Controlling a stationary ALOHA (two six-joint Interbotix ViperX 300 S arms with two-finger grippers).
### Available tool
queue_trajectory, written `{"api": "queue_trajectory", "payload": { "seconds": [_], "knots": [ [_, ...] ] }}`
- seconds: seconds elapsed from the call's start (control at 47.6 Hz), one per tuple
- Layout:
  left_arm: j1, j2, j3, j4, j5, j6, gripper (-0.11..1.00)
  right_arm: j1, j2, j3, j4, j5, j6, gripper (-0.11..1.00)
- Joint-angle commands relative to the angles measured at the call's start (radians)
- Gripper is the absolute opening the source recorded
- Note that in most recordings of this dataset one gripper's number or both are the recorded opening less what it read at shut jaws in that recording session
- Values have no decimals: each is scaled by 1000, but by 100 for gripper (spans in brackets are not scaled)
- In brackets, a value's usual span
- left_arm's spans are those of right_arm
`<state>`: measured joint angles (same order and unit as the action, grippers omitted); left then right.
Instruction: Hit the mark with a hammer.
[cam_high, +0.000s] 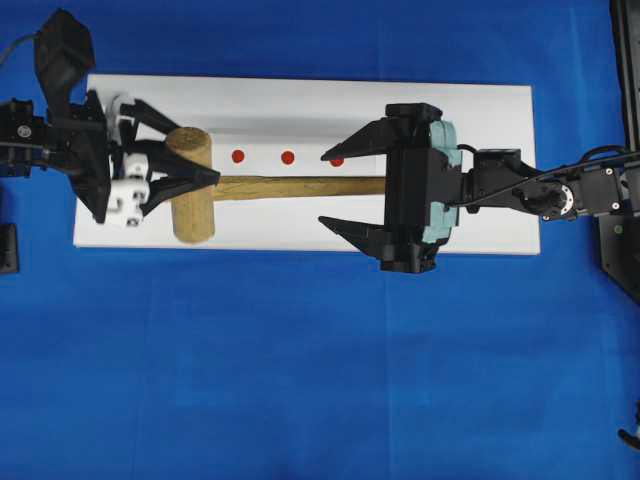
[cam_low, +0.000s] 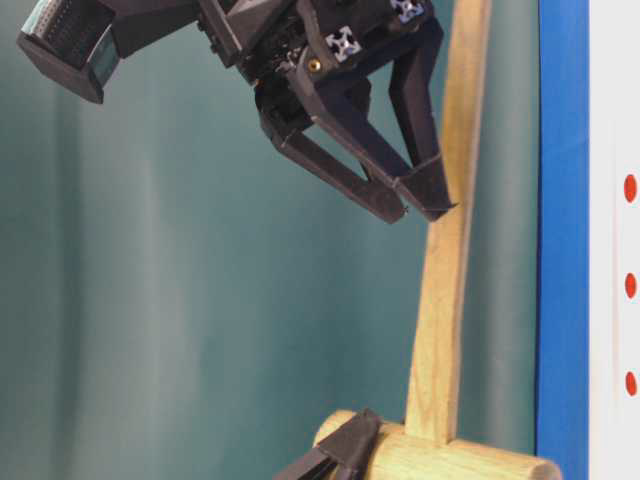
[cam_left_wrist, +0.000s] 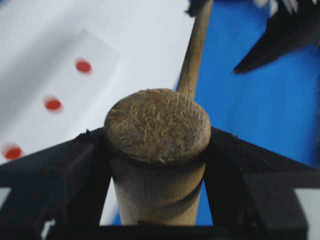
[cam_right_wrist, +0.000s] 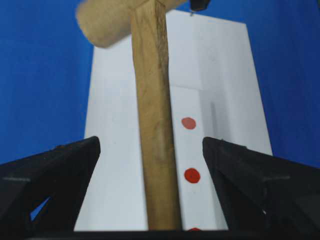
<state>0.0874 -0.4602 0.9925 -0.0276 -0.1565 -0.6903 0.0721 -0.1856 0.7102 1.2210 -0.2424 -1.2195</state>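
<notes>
**Mallet held by its head over the white board**

Wooden hammer (cam_high: 200, 186) sits gripped at its thick head by the left hand (cam_high: 205, 152), which is clenched around that cylinder. Its long flat handle runs along the white board (cam_high: 300, 235) toward the right hand (cam_high: 327, 188), whose fingers stand spread wide on either side of the handle without touching it. Three red dots (cam_high: 287, 157) lie in a row just beside the handle. Blue bench (cam_high: 300, 370) surrounds the board.

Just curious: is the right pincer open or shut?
Open: the right pincer has its jaws spread wide on both sides of the hammer handle, not touching it.
</notes>
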Motion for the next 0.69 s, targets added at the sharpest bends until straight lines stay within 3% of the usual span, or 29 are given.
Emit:
{"api": "queue_trajectory", "payload": {
  "seconds": [0.0,0.063,0.147,0.483,0.672],
  "knots": [
    [3,-21,-9,5,0,-97,47,3,-15,-28,-3,-8,-9,87],
    [3,-23,-8,5,15,-152,47,3,-12,-29,-3,-11,-20,87],
    [2,-23,-9,5,29,-176,47,3,-8,-32,-3,-17,-41,87],
    [3,-23,-18,3,26,-184,47,2,81,-61,-3,-21,-100,87],
    [-5,-23,-23,3,26,-201,47,-5,133,-80,-3,-81,-127,83]
  ]
}}
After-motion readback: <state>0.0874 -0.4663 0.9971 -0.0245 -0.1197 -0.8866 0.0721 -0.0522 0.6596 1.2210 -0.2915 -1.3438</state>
